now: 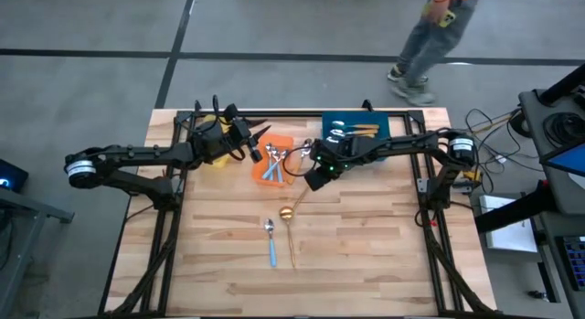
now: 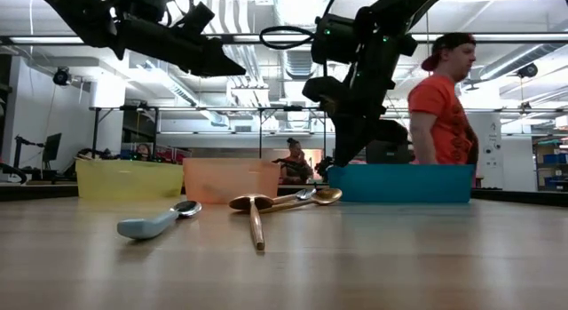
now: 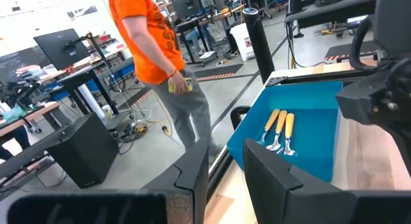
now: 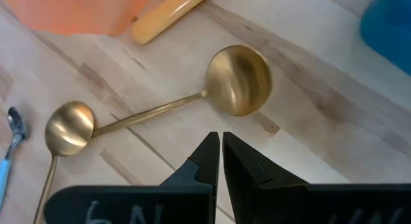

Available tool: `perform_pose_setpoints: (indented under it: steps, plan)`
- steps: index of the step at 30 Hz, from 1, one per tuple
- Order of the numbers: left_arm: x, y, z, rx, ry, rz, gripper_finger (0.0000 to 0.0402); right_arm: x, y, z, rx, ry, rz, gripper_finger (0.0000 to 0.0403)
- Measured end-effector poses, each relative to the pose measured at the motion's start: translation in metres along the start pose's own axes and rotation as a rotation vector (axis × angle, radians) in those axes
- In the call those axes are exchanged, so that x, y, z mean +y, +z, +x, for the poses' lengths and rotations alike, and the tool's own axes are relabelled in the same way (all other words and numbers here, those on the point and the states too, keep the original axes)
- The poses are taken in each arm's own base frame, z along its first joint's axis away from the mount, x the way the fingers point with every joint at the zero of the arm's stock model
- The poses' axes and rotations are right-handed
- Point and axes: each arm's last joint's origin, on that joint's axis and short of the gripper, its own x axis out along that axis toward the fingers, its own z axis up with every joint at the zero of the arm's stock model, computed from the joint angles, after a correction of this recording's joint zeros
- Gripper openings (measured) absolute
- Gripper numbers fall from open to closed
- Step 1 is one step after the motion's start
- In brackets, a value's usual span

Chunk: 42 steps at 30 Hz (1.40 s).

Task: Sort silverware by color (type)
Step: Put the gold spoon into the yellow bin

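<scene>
The right gripper [image 4: 220,161], nearly closed and empty, hovers above two gold spoons [image 4: 234,83] at the tabletop's [image 1: 366,255] centre; the left gripper [image 3: 221,169] is open at 11 o'clock.

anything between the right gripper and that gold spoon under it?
Nothing visible. The right gripper, fingers nearly closed, hovers over bare wood beside the gold spoon. A second gold spoon and an orange-handled spoon lie to either side, not in the path.
</scene>
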Motion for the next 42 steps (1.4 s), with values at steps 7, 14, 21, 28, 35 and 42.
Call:
perform_pose_setpoints:
  steps: [7,14,21,28,35,42]
  plan:
    - [-0.001,-0.002,0.000,0.019,-0.006,-0.010,0.0077,0.001,0.001,0.000,-0.009,0.001,0.015,0.0013]
    - [-0.001,-0.002,0.000,0.023,-0.006,-0.022,0.0077,0.000,-0.001,0.004,0.005,-0.009,0.048,0.0013]
    - [-0.001,-0.002,0.000,0.023,-0.006,-0.022,0.0077,0.001,-0.005,0.017,0.062,0.006,0.003,0.0010]
    - [-0.001,-0.002,0.000,0.023,-0.006,-0.025,0.0077,0.002,-0.003,0.019,0.015,-0.022,0.027,0.0026]
    - [-0.001,-0.002,0.000,0.022,-0.005,-0.030,0.0077,0.001,-0.004,0.019,-0.001,-0.041,0.037,0.0086]
    - [-0.001,-0.002,0.000,0.022,-0.006,-0.040,0.0077,-0.002,-0.005,0.021,-0.014,-0.064,0.038,0.0130]
